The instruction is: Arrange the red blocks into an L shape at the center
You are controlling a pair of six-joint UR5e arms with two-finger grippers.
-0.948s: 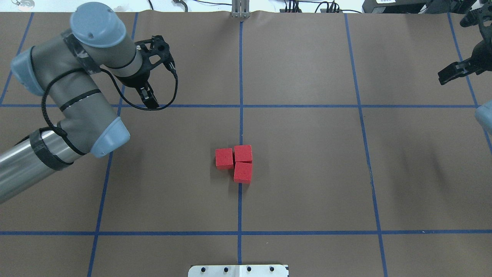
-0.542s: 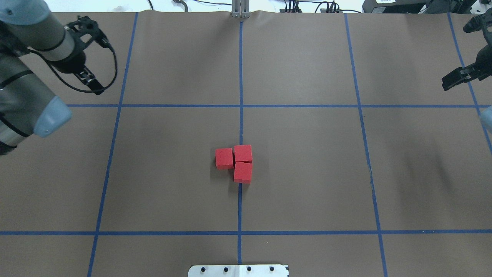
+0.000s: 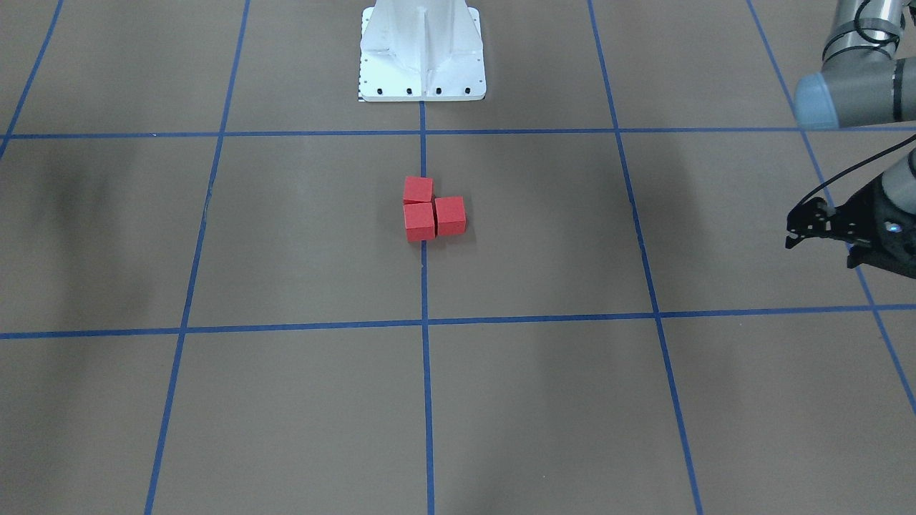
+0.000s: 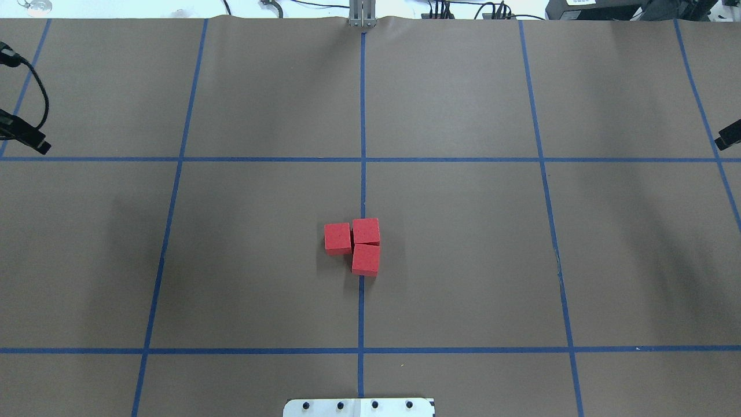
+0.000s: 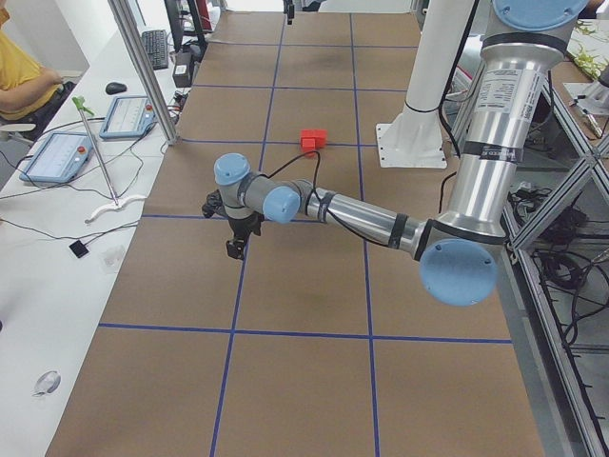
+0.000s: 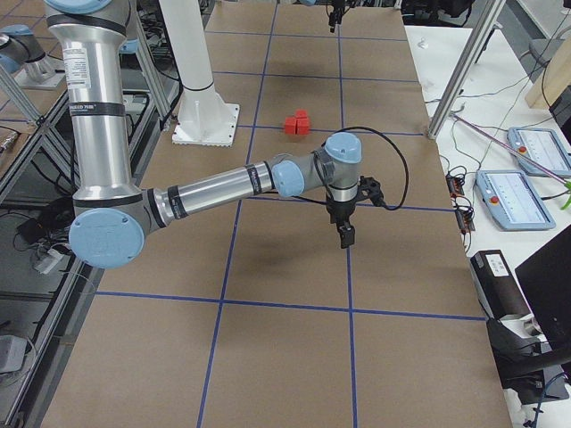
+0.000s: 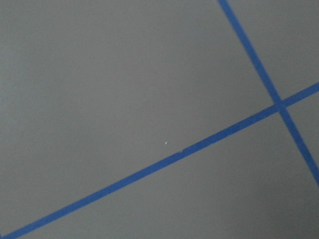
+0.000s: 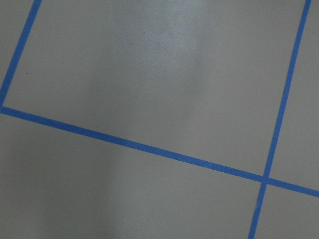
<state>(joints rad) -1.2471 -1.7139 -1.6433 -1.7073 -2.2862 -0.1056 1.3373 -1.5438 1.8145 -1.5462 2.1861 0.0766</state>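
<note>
Three red blocks touching in an L on the center line of the counter, looks done, nothing left; left gripper, right gripper at opposite edges, block-free, opening impossible to tell.

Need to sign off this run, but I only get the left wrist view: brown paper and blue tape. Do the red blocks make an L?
Observer: Yes, in the overhead view the three red blocks sit close together in an L.
Operator: On the center line?
Observer: Two lie over the middle blue line; the third is beside them, on the robot's left.
Operator: Any pincer near them?
Observer: No. The left pincer and the right pincer hang far out on opposite sides, well away from the blocks.
</note>
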